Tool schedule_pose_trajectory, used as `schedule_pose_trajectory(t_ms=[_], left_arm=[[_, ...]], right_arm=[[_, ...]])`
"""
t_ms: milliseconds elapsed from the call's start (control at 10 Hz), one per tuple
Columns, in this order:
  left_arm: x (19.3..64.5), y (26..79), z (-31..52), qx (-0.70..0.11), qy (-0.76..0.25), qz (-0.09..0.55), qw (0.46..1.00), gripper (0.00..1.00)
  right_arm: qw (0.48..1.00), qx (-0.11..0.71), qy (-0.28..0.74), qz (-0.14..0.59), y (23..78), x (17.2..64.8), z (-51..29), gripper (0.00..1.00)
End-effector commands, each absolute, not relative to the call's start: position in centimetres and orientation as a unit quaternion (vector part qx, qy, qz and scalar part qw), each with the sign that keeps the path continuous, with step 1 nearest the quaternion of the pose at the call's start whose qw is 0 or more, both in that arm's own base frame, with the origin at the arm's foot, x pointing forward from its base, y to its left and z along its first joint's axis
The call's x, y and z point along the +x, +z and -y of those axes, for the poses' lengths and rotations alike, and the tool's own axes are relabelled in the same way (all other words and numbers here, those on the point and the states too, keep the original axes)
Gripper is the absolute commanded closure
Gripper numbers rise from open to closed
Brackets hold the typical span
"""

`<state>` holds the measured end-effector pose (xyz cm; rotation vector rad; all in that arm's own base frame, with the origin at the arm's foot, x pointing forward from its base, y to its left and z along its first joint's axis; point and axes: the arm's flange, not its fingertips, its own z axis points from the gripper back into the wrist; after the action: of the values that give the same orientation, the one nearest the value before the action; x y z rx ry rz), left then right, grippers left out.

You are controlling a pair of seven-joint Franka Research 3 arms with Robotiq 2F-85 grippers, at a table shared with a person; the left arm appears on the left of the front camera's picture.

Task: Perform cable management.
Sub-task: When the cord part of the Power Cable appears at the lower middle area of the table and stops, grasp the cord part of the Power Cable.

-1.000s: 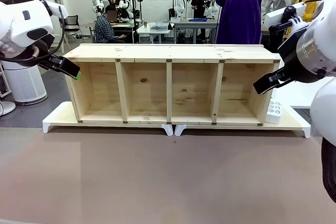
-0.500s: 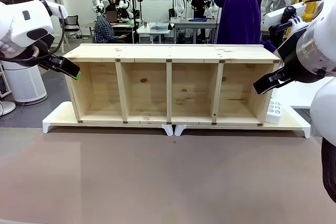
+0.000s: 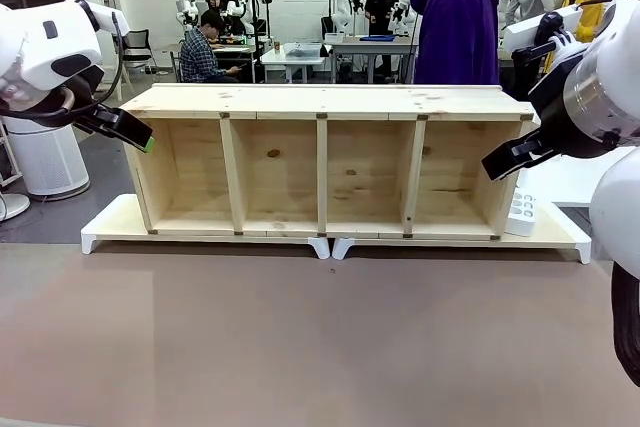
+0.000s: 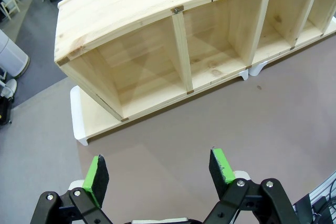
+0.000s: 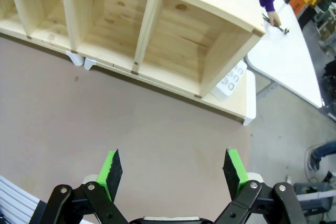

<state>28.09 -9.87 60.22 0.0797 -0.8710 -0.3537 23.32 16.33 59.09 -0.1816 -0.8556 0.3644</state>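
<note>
Since neither arm has anything in its fingers, both look parked to me, one off each end of the wooden shelf unit (image 3: 320, 102) so that the middle is left free. From the front, the left gripper (image 3: 140, 137) hangs at the left edge of the frame by the shelf's top corner. The right gripper (image 3: 497, 165) hangs at the right edge beside the end panel, above the white power strip (image 3: 521, 215) lying on the pale base board (image 3: 560, 237). A person (image 3: 455, 17) in a purple hoodie stands behind the shelf, upper right of centre, and is probably the one who starts the work.

In the left wrist view, the green pads (image 4: 96, 174) stand spread wide at the bottom of the frame over bare brown table (image 4: 210, 124), with the shelf's open compartments across the top.

In the right wrist view, the jaws are likewise wide apart and empty. At the upper right a hand (image 5: 272, 19) reaches onto a white table (image 5: 283, 56) beside a small dark object (image 5: 282, 29). It may be an end of the cable, but it is too small to tell, and otherwise I can't say where the cable lies.
</note>
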Motion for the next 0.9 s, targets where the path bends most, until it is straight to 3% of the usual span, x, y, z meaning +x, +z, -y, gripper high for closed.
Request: schedule_pose_trajectory(t_ms=[0,800], left_arm=[[28.24,60.28,9.98,0.038,-0.173,0.425,0.888,0.00],[28.24,60.28,9.98,0.038,-0.173,0.425,0.888,0.00]], right_arm=[[0.887,-0.087,0.182,0.415,59.01,23.75,-16.45,0.00],[0.887,-0.087,0.182,0.415,59.01,23.75,-16.45,0.00]])
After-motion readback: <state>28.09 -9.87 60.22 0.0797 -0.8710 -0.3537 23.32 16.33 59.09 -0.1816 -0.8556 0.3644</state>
